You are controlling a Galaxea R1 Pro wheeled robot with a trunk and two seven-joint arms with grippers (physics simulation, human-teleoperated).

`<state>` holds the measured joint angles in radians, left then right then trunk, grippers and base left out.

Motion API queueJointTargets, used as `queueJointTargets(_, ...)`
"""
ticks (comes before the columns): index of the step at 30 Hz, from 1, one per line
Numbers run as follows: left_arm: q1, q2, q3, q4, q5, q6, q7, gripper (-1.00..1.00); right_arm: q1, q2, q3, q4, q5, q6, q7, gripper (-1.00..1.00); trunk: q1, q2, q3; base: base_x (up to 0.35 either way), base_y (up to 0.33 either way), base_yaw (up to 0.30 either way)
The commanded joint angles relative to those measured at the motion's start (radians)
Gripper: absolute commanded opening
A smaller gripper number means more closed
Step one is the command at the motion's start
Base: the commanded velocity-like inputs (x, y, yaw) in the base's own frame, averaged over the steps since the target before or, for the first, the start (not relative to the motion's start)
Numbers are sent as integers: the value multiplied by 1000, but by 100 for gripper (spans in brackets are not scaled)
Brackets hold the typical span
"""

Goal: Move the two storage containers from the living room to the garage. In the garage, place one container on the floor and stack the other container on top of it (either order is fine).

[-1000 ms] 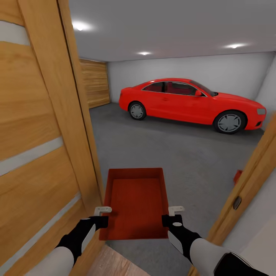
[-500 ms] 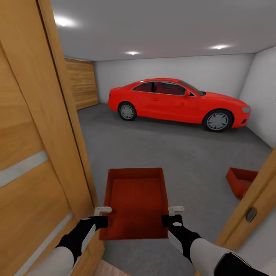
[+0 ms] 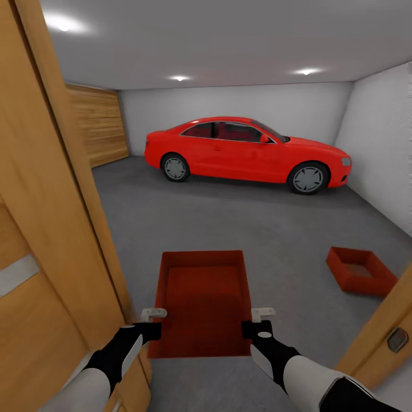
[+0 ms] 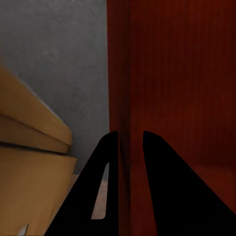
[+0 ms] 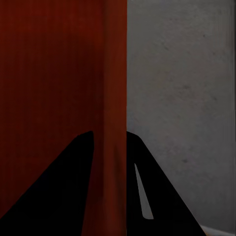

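Head view: carried container clamped at both side walls by left gripper and right gripper.
Advice: clear door frame, then stack on floor container.

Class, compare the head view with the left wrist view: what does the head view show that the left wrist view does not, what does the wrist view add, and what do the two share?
Head view alone: the red car, the second container resting on the grey floor at the right, the right claw on the carried container's right wall, and ceiling lights.

Left wrist view alone: a close look at the left claw, one finger on each side of the container's wall.

Both: the carried container, the grey floor and the wooden door frame.
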<state>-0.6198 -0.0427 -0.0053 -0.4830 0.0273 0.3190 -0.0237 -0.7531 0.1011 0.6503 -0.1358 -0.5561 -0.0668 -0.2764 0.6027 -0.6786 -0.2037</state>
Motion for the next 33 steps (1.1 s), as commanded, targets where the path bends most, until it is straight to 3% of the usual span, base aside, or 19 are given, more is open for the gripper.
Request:
queueJointTargets(1, 0, 1, 8, 0, 4, 6, 3, -100, -2, -11, -44, -1, 8, -28, -29, -100, 1, -1, -1, 182, 64, -183)
queueJointTargets(20, 0, 1, 8, 0, 3, 8, 4, -100, -2, -11, -44, -1, 8, -28, -29, -100, 1, -1, -1, 40, 8, -181)
queueJointTargets(33, 0, 1, 8, 1, 5, 7, 3, -100, -2, -11, -44, -1, 8, -27, -29, -100, 1, -1, -1, 66, 41, -26)
